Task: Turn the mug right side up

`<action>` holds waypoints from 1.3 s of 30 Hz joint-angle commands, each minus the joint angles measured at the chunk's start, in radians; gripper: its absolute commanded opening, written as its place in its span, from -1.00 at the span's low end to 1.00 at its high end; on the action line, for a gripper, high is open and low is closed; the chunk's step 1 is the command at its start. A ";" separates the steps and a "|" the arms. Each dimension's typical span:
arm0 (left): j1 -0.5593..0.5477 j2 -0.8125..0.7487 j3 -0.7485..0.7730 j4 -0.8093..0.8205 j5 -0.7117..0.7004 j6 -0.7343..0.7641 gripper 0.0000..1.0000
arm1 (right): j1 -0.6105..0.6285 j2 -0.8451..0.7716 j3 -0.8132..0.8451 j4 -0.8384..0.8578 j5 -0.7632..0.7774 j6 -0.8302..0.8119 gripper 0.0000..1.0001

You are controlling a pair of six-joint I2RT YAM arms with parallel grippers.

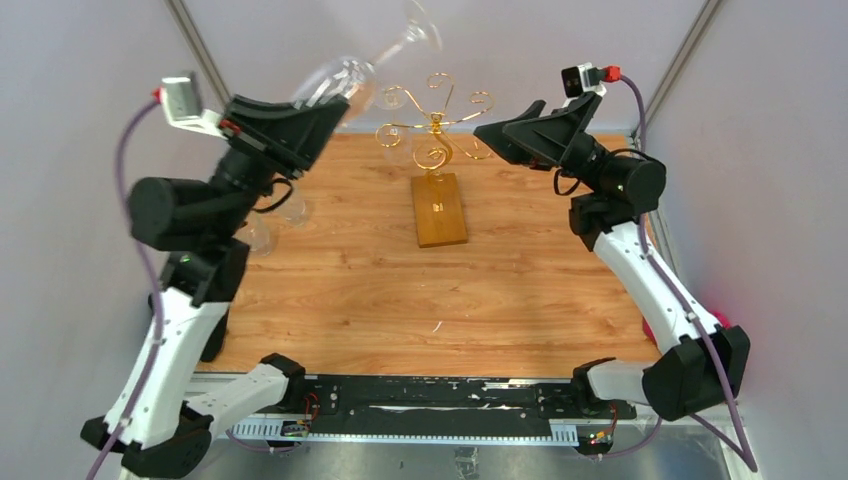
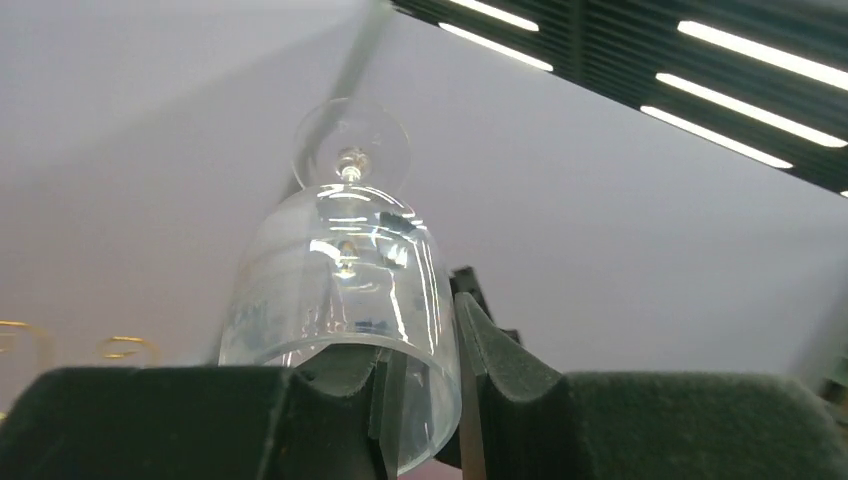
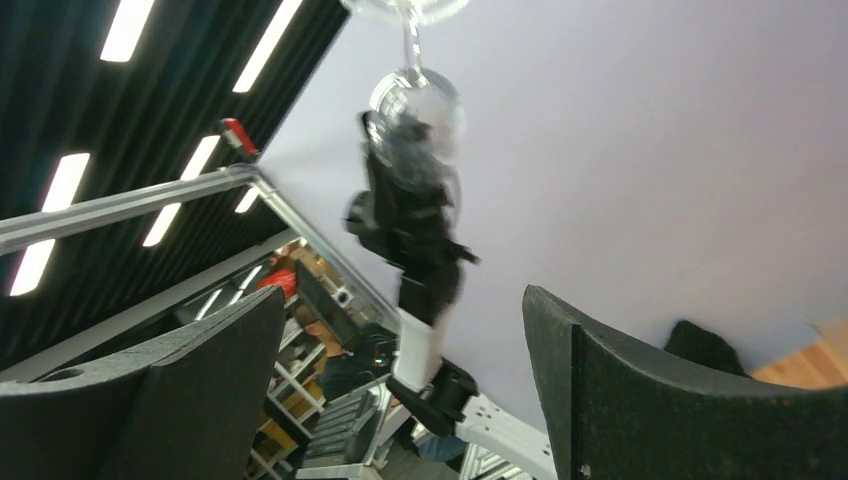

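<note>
No mug shows; the held thing is a clear stemmed glass [image 1: 345,80]. My left gripper [image 1: 330,108] is raised high at the back left and shut on the glass's rim wall, one finger inside and one outside. The glass tilts up and right, foot [image 1: 425,25] uppermost. In the left wrist view the bowl [image 2: 340,280] rises from the gripper [image 2: 425,400], with the foot [image 2: 350,150] beyond it. My right gripper [image 1: 497,135] is open and empty, raised at the back right and pointing left. The right wrist view shows its gripper [image 3: 400,380] and, far off, the glass [image 3: 415,110].
A gold wire rack [image 1: 437,125] stands on a wooden base [image 1: 438,208] at the back middle of the wooden table [image 1: 400,300]. Two more clear glasses [image 1: 292,210] [image 1: 255,238] stand on the table by the left arm. A red object [image 1: 650,330] lies behind the right arm.
</note>
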 commanded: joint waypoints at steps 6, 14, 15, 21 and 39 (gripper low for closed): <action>0.007 0.218 0.618 -1.183 -0.712 0.504 -1.00 | -0.038 -0.210 0.311 -1.277 -0.033 -0.958 0.92; 0.040 0.543 0.929 -1.463 -0.845 0.525 -1.00 | -0.044 -0.223 0.445 -1.609 0.077 -1.173 0.93; 0.054 0.564 0.925 -1.462 -0.833 0.515 -1.00 | -0.046 -0.220 0.441 -1.613 0.075 -1.176 0.93; 0.138 0.658 0.914 -1.474 -0.752 0.499 -1.00 | -0.053 -0.199 0.400 -1.617 0.063 -1.177 0.93; 0.323 1.029 0.983 -1.479 -0.463 0.511 -1.00 | -0.103 -0.129 0.345 -1.621 0.048 -1.205 0.94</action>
